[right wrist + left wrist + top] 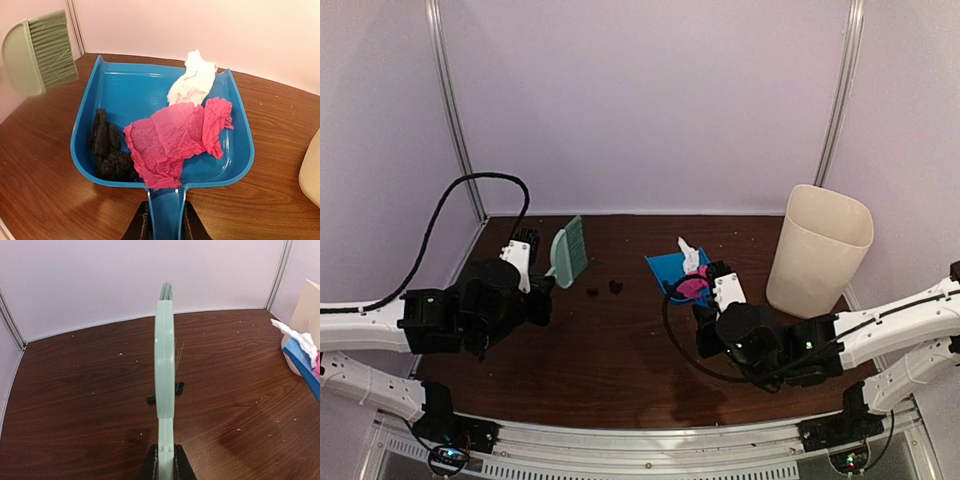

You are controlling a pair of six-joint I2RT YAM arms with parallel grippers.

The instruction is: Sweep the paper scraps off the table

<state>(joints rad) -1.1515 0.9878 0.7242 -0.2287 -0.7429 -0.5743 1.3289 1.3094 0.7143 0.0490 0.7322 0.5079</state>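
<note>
My left gripper (165, 460) is shut on the handle of a pale green hand brush (165, 355), also in the top view (568, 250), held above the table (620, 350). Two small black paper scraps (604, 289) lie on the wood just right of the brush; they also show in the left wrist view (178, 388). My right gripper (166, 222) is shut on the handle of a blue dustpan (115, 85), seen from above (665, 268). The pan holds a magenta scrap (172, 140), a white scrap (192, 82) and a black scrap (107, 150).
A tall cream waste bin (818, 250) stands at the back right, close to the dustpan. White walls with metal posts enclose the table at the back and sides. Tiny pale crumbs speckle the wood. A silver rail (650, 440) runs along the front edge.
</note>
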